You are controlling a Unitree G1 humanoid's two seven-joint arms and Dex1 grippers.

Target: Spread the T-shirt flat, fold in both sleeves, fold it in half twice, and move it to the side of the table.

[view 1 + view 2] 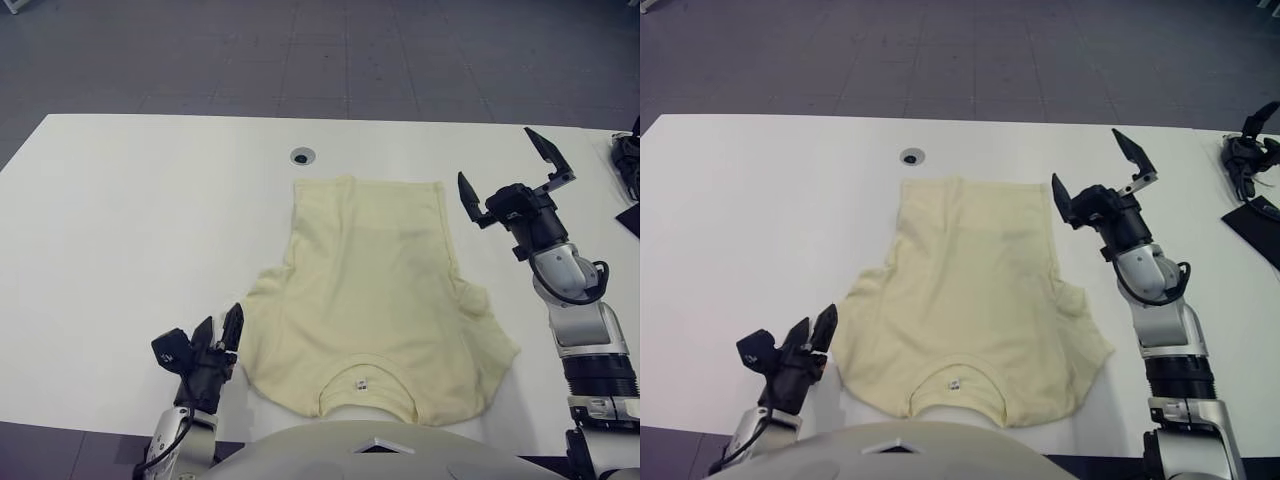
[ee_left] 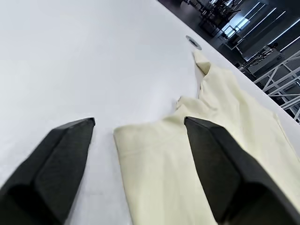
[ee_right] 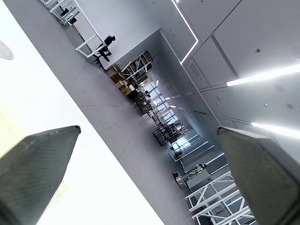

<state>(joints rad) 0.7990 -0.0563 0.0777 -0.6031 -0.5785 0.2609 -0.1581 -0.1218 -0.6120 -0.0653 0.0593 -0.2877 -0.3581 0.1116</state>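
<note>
A pale yellow T-shirt (image 1: 370,290) lies on the white table (image 1: 120,220), collar toward me and hem at the far end. Both short sleeves stick out a little at the near sides. My left gripper (image 1: 220,328) is open, low over the table at the near left sleeve. In the left wrist view its fingers (image 2: 51,164) flank the sleeve's edge (image 2: 140,154) without touching it. My right gripper (image 1: 507,170) is wide open and raised beside the shirt's far right corner, holding nothing. In the right wrist view that gripper (image 3: 149,130) points out over the table's far edge.
A round grommet hole (image 1: 302,156) sits in the table just beyond the hem. Black cable-like gear (image 1: 1245,160) and a dark flat item (image 1: 1255,225) lie at the table's right edge. Wide bare table stretches to the left of the shirt.
</note>
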